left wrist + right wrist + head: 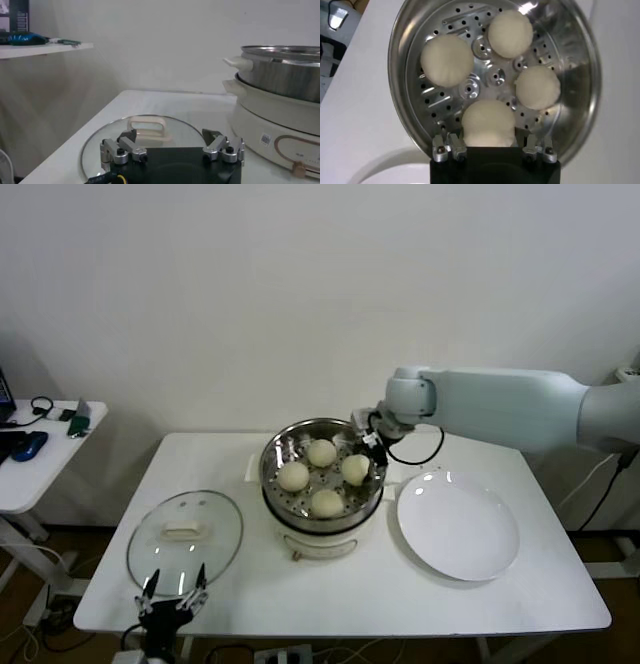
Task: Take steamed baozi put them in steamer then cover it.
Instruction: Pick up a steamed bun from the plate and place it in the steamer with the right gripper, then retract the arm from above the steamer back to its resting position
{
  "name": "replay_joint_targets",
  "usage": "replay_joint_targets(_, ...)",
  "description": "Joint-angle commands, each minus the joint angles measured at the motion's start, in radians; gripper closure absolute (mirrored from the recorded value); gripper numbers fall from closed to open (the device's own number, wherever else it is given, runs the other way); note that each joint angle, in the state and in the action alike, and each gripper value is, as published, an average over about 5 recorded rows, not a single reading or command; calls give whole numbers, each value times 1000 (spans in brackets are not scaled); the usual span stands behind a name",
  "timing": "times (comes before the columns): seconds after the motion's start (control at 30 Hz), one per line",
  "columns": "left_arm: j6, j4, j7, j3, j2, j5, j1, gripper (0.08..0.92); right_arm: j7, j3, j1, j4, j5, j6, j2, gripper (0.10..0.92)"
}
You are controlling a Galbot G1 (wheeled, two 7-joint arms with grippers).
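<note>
Head view shows all four steamed baozi [322,476] sitting on the perforated tray inside the steamer [275,456], which stands mid-surface; none remain on the white plate [458,525] just to the right of the steamer. The right wrist view has the right tool [490,150] directly over the rim of the steamer, its fingers spread apart on either side of the nearest of the steamed baozi [488,121]; whether the pads touch that bun or merely flank it cannot be told, though they look loose rather than clamped. With the buns apparently loaded, what is left is the covering. The cover [185,532] lies flat on the surface [400,594] to the left of the steamer, near but apart from it, its cream handle [187,533] uppermost. The left tool [173,599] hovers at the front edge of the surface, on the near side of the cover, fingers wide apart and holding nothing. In the left wrist view the handle [148,126] lies straight ahead of the left tool [171,148], and its long axis runs across the gap between the fingers, so a straight advance and descent should straddle it. The left arm is far the nearer to the cover; the right arm would likely need to clear the steamer first.
</note>
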Motion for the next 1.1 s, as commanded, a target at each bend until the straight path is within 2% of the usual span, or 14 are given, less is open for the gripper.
replay_joint_targets(0.03,1,-1,0,0,-2,0,1,177,16,23,-69,-25,-38,-6,28,339)
replay_joint_targets(0.2,3,-8,0,0,-1,0,3,177,-22,12,0,-35,-13,22,29,246)
replay_joint_targets(0.33,9,-17,3,-2,2,-1,3,177,-130,-18,131,-39,69,95,12,207)
replay_joint_targets(0.43,25,-29,11,-4,7,-10,5,177,-219,28,199,-54,194,138,-39,203)
replay_joint_targets(0.5,33,-34,15,-5,11,-17,6,177,-216,101,212,-61,298,127,-94,203)
replay_joint_targets(0.57,32,-36,18,-4,13,-17,3,177,-125,200,182,-52,378,90,-155,202)
replay_joint_targets(0.63,28,-34,20,-1,17,-13,-2,177,44,336,105,-33,418,56,-211,202)
replay_joint_targets(0.77,16,-20,13,5,30,-3,-20,177,414,686,-173,10,343,31,-320,203)
replay_joint_targets(0.87,1,-12,3,7,49,5,-34,177,518,874,-343,44,244,42,-410,203)
replay_joint_targets(1.1,2,1,0,-3,90,3,-69,177,678,1306,-857,205,162,82,-605,203)
